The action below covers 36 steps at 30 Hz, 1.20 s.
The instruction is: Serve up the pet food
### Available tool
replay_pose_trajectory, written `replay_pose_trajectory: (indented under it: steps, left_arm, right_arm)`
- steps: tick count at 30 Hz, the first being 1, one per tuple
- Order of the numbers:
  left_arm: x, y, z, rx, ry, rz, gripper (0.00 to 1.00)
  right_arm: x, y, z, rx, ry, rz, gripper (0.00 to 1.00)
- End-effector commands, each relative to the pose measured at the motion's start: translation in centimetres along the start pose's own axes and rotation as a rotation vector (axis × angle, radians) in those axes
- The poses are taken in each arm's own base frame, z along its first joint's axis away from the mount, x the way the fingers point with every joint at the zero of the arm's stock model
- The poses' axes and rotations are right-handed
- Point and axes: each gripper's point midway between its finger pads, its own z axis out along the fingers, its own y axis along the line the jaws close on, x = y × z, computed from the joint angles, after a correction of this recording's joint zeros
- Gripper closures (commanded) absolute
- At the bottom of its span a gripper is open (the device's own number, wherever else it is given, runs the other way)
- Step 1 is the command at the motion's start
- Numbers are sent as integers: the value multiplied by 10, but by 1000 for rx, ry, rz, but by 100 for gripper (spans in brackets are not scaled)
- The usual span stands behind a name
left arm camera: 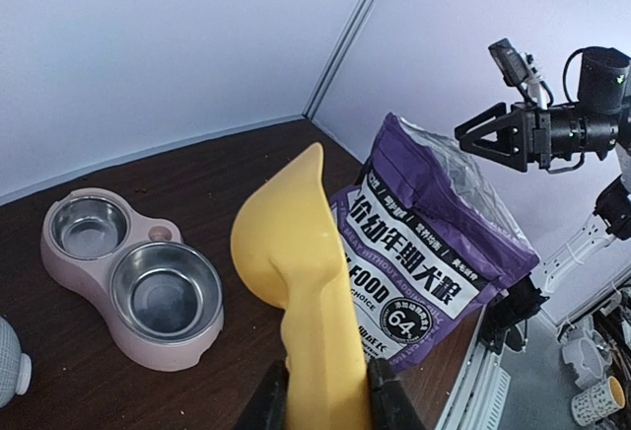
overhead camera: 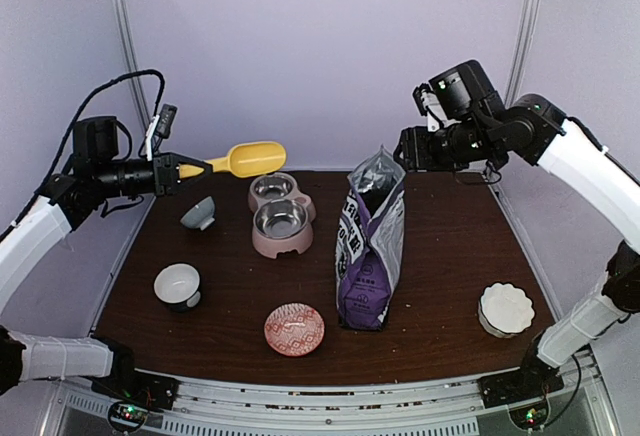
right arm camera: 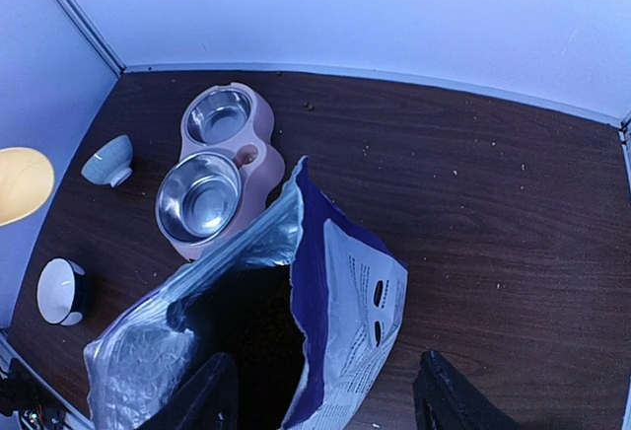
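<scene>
Yellow scoop (overhead camera: 245, 160) pinched by the left tool (overhead camera: 190, 168); right tool (right arm camera: 325, 395) spread, holding nothing.
Its handle is clamped between the left fingers above the desk (overhead camera: 450, 246). The right tool hangs over the upright purple bag (overhead camera: 370, 246), where the pet food (right arm camera: 251, 322) lies dark inside the open mouth.

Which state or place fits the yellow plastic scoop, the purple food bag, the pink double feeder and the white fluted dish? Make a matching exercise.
1 yellow plastic scoop
2 purple food bag
3 pink double feeder
4 white fluted dish

a open at the top
b in the left gripper
c near the table's right edge
d both bowls empty

Pairs: 1-b, 2-a, 3-d, 4-c
</scene>
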Motion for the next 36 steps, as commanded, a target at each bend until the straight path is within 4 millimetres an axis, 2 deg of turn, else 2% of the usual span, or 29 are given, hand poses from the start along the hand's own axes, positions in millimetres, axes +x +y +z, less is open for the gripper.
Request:
replay_pose_trajectory:
  steps: [1, 6, 8, 9, 12, 13, 16, 21, 23, 25, 26, 29, 32, 34, 36]
  left_arm:
    - [-15, -6, -5, 23, -67, 109, 96]
    - [-7, -3, -2, 37, -55, 80, 96]
    - [-6, -1, -2, 36, -53, 75, 96]
    - [-6, -1, -2, 34, -54, 73, 96]
    - [-5, 1, -2, 29, -55, 68, 96]
    - [-6, 3, -2, 25, -56, 67, 96]
    - [-5, 7, -2, 14, -55, 62, 96]
    - [-5, 10, -4, 0, -59, 61, 96]
    - [-4, 10, -4, -7, -62, 63, 96]
    - [-2, 14, -3, -15, -57, 58, 96]
    - [-1, 15, -2, -17, -53, 53, 96]
    - [2, 18, 2, -12, -40, 46, 96]
    - [5, 20, 5, -5, -30, 39, 96]
    - [8, 21, 7, 5, -24, 32, 96]
    - [10, 21, 9, 20, -19, 24, 96]
  right_arm:
    - [6, 2, 2, 2, 49, 28, 38]
    - [29, 10, 22, -1, 135, 28, 49]
    - [31, 7, 23, 28, 127, 22, 55]
    - [29, 3, 23, 47, 117, 22, 62]
    - [19, -14, 26, 115, 78, 12, 93]
    - [14, -20, 28, 129, 65, 16, 100]
    - [-10, -38, 25, 165, 9, 1, 100]
    - [-77, -63, 0, 240, -137, -35, 100]
    - [-101, -61, -12, 237, -199, -54, 100]
    - [-109, -52, -9, 195, -221, -65, 100]
    - [-107, -45, -3, 161, -223, -66, 100]
    - [-72, -20, 41, 31, -162, -87, 100]
    - [-17, 11, 81, -103, -62, -117, 100]
    - [24, 34, 101, -179, 20, -133, 100]
    - [59, 53, 111, -240, 76, -126, 100]
